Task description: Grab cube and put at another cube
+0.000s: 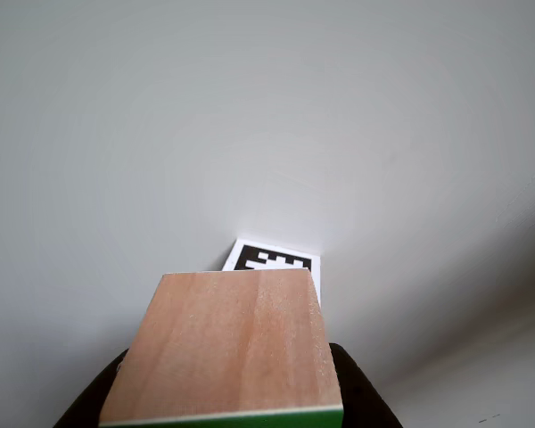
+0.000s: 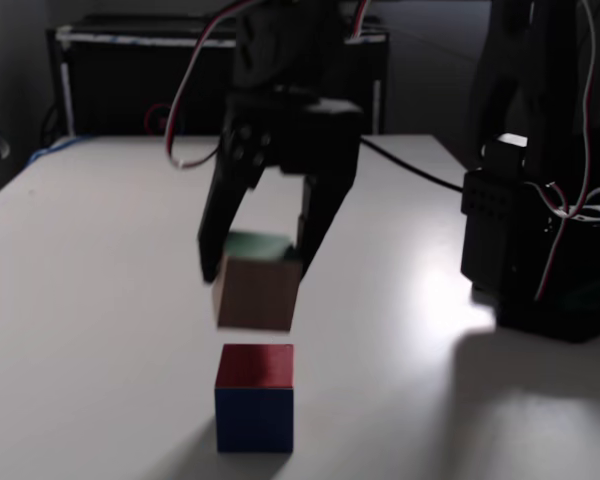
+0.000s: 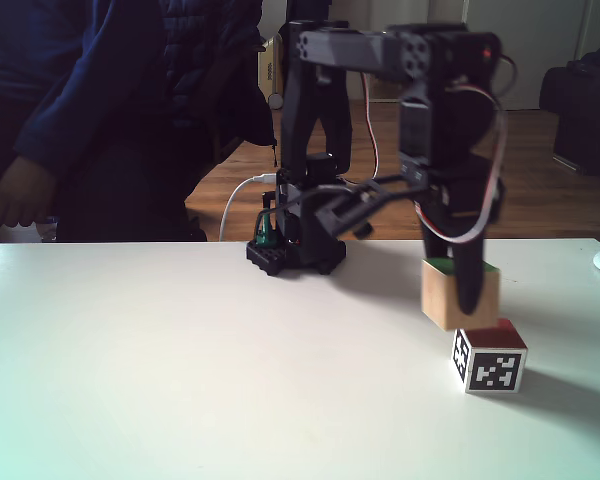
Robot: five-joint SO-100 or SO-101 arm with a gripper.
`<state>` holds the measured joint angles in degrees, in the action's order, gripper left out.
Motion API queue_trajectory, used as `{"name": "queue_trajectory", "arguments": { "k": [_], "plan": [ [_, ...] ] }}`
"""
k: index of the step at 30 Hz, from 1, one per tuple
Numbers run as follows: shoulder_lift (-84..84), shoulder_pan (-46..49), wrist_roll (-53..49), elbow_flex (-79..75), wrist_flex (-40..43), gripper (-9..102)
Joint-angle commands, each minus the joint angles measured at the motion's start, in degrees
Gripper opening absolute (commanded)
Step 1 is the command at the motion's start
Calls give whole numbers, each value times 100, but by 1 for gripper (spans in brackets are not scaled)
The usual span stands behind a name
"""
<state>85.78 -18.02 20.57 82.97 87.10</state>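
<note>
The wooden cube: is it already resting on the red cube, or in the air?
In the air: the wooden cube hangs above the red cube, gap visible.

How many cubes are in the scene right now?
2. The wooden cube is held off the table between the gripper fingers; the red cube sits on the table just below it.

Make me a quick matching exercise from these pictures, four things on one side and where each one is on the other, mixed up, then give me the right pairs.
1. wooden cube
2. red cube
3. arm base
4. person

A. behind the table
B. resting on the table, markers on two faces
C. held in the air between the jaws
D. mounted at the table's far edge in a fixed view

Pairs: 1-C, 2-B, 3-D, 4-A
</note>
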Motion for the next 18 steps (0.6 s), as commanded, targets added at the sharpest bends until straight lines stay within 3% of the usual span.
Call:
{"name": "queue_trajectory", "arguments": {
  "k": [1,18],
  "plan": [
    [-229,-193,114,-536,-26,21],
    [-1274,-677,527,-1837,448,22]
  ]
}}
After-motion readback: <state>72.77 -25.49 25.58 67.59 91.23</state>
